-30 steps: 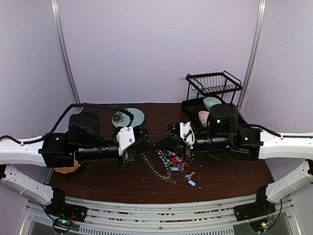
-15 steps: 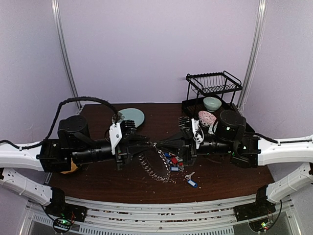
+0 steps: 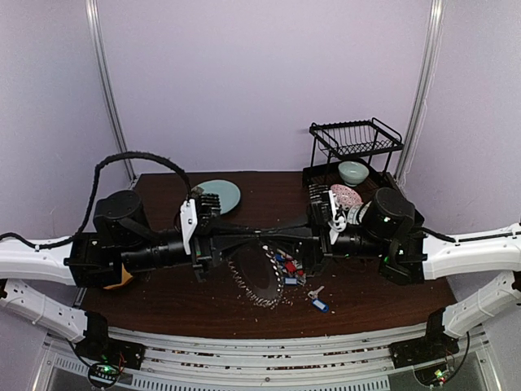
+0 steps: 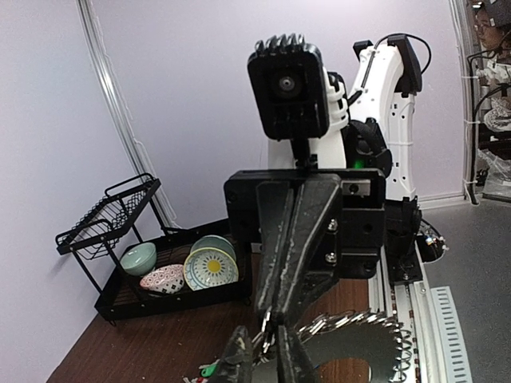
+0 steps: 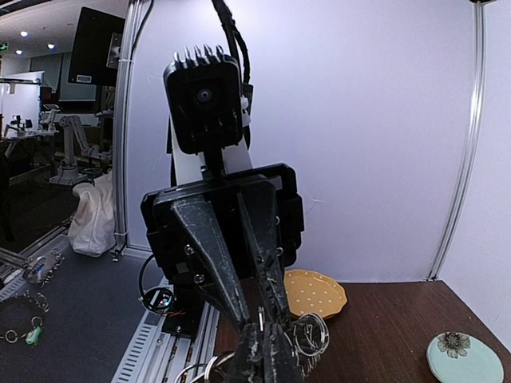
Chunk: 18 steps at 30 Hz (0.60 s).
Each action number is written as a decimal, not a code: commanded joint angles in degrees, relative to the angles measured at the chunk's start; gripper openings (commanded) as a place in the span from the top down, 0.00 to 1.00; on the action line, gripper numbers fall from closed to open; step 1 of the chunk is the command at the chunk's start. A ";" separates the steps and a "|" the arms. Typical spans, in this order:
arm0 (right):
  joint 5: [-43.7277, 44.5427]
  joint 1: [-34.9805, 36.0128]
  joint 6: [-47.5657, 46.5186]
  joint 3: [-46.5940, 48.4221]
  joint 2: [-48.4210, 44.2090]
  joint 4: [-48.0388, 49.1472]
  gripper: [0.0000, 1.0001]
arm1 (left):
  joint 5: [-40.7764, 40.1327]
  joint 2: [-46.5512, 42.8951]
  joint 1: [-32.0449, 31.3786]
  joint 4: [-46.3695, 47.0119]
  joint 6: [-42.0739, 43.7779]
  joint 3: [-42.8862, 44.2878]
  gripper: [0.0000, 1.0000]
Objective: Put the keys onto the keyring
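Observation:
The keyring (image 3: pixel 259 281) is a thin ring fringed with small silvery wire loops. It hangs over the table's middle, below where both grippers meet tip to tip. My left gripper (image 3: pixel 259 238) comes from the left, and its fingers (image 4: pixel 239 351) stand narrowly closed around the ring's wire and small rings. My right gripper (image 3: pixel 273 239) comes from the right, shut on the same stretch of ring (image 5: pixel 307 335). In the left wrist view the keyring (image 4: pixel 359 343) fans out at the lower right. Loose keys with red and blue tags (image 3: pixel 290 267) lie beneath, and one blue-tagged key (image 3: pixel 319 305) lies nearer the front.
A black dish rack (image 3: pixel 354 151) holding bowls stands at the back right. A teal plate (image 3: pixel 221 194) lies at the back left. A yellow plate (image 5: pixel 316 294) sits under the left arm. A green-tagged key (image 4: pixel 209 369) shows on the dark wooden table (image 3: pixel 383 293).
Both wrists have drawn outward, so the fingers now stretch towards each other and meet at their tips. The keyring now shows as a broader oval beneath them.

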 commanded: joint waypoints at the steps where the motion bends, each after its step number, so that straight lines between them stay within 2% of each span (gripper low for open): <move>1: -0.09 0.39 1.82 0.20 -0.39 6.22 1.00 | 0.79 0.95 0.22 1.18 0.09 0.51 0.85; 5: 0.21 0.37 1.51 0.06 -0.51 6.42 1.00 | 0.36 0.77 0.22 1.16 -0.40 0.35 0.78; 8: 0.78 0.40 1.04 0.02 -0.64 6.25 1.00 | -0.05 0.53 0.29 1.07 -0.87 0.24 0.78; 10: 0.66 0.35 1.03 0.25 -0.68 6.17 1.00 | -0.28 0.30 0.22 1.06 -0.88 -0.02 0.84; 12: 0.42 0.38 0.87 0.36 -0.62 6.02 1.00 | -0.76 0.12 0.23 1.20 -0.83 -0.24 0.99; 13: 0.44 0.38 0.77 0.32 -0.60 5.92 1.00 | -0.84 0.01 0.22 1.32 -0.79 -0.37 1.00; 17: 0.58 0.35 0.38 0.38 -0.93 5.60 1.00 | -0.61 -0.28 0.22 1.54 -0.70 -0.76 0.98; 18: 0.69 0.39 0.29 0.40 -1.02 5.62 1.00 | -1.00 -0.28 0.22 1.39 -0.82 -0.75 0.85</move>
